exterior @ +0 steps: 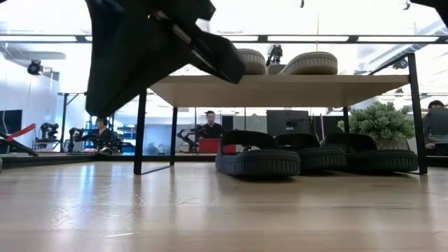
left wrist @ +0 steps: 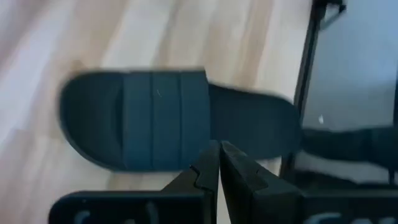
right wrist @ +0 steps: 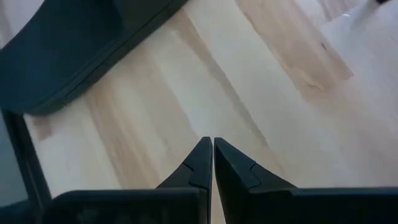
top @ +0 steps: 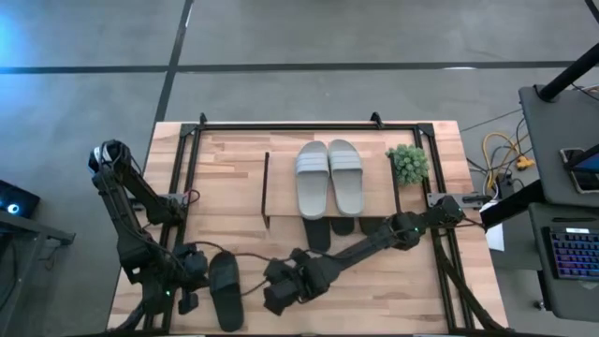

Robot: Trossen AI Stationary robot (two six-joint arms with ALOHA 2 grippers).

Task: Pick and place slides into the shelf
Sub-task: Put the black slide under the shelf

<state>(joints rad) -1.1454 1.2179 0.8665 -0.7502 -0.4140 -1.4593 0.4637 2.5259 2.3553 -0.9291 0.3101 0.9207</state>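
A light grey-white pair of slides (top: 329,178) lies on the shelf's top board (top: 281,178), also seen as the pair (exterior: 308,64) on the board (exterior: 280,89) in the low view. Three black slides (exterior: 259,157) rest on their soles under the board, their ends (top: 318,232) sticking out toward the near edge. One more black slide (top: 225,290) lies sole-down on the table near the near edge. My left gripper (top: 192,281) is shut just left of it; its tips (left wrist: 217,149) stand beside the slide (left wrist: 155,124). My right gripper (top: 276,298), shut (right wrist: 212,142), hovers over bare wood right of that slide (right wrist: 62,56).
A small green plant (top: 408,164) stands right of the shelf, seen too as the plant (exterior: 378,122). Black frame rails (top: 182,178) run along the table's sides. Bare wood lies between the shelf and the near edge. People sit in the room beyond the table.
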